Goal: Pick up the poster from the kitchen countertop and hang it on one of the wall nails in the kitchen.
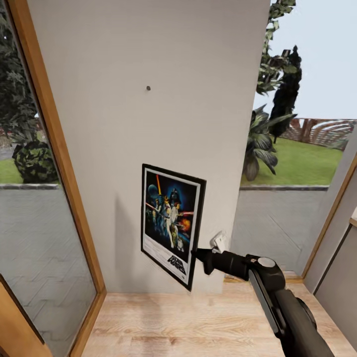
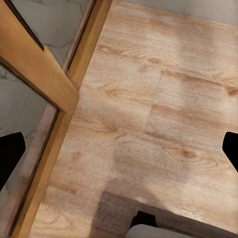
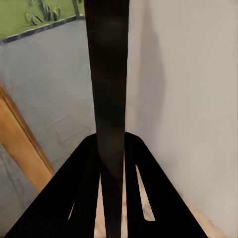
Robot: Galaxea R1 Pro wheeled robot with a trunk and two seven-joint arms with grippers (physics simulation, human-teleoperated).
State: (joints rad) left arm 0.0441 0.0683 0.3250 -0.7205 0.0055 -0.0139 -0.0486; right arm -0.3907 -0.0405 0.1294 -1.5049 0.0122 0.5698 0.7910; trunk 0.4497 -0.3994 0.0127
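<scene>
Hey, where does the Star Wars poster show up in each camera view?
Head view: the poster is low centre, face out against the pale wall, held at its lower right edge by the right gripper.
Right wrist view: its dark edge runs lengthwise between the fingers.
Left wrist view: not in it.
Shared landmark: the wooden floor.

Plain pale wall (image 1: 148, 44) stands between wood-framed windows (image 1: 34, 198). Light wooden plank floor (image 1: 198, 322) below. Outside: lawn (image 1: 307, 163), shrubs, paving.
</scene>
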